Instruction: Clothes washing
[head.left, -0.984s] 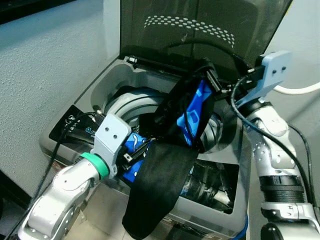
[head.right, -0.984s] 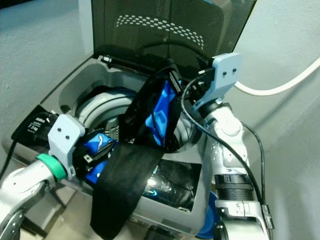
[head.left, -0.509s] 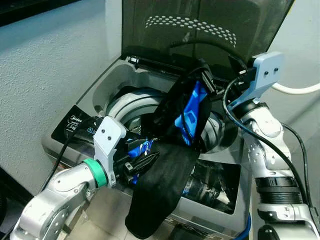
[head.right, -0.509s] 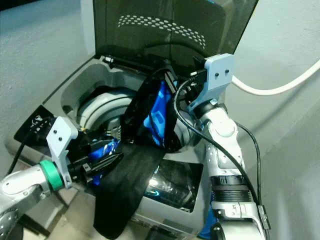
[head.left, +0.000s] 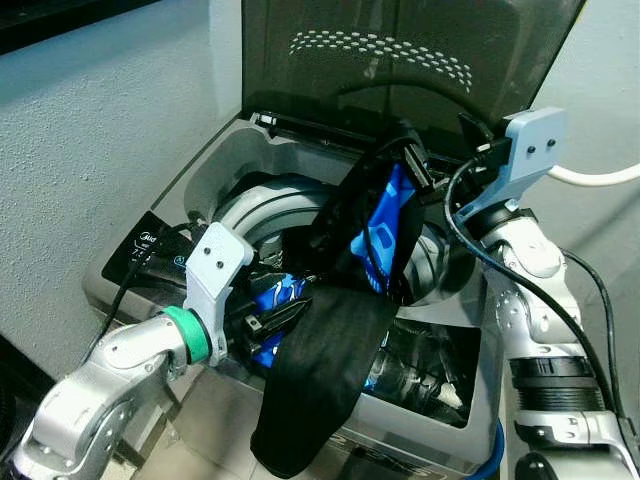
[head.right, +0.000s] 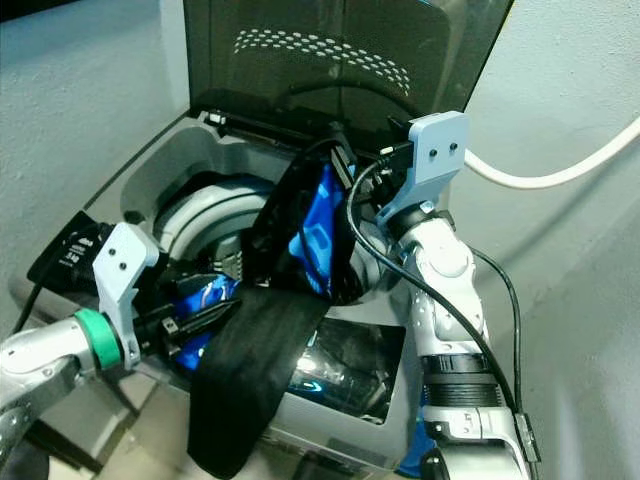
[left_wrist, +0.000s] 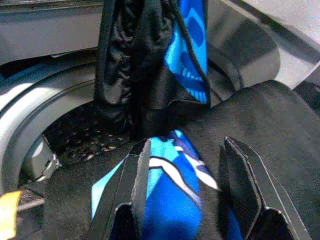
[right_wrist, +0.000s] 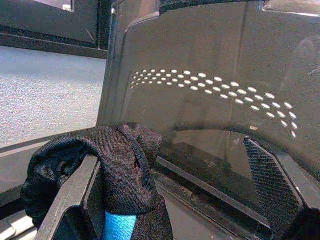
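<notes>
A black garment (head.left: 325, 375) with blue panels (head.left: 385, 225) hangs over the open top-loading washing machine (head.left: 215, 165). Its upper end is draped over one finger (right_wrist: 75, 195) of my right gripper (head.left: 415, 165), which stands open above the back of the drum. The lower end spills over the machine's front edge. My left gripper (head.left: 285, 310) reaches in from the front left. In the left wrist view it (left_wrist: 187, 165) is open, with a blue fold (left_wrist: 170, 200) of the garment lying between its fingers. The perforated drum (left_wrist: 75, 135) shows behind the cloth.
The dark lid (head.left: 400, 60) stands upright behind the drum. A control panel (head.left: 150, 245) sits at the machine's left front corner and a glossy recessed panel (head.left: 430, 375) at its right front. A white hose (head.left: 600, 180) runs along the right wall. A textured wall (head.left: 90, 130) rises on the left.
My left gripper has stayed at the garment's blue fold, shifting only slightly. The right gripper and the hanging cloth have hardly shifted.
</notes>
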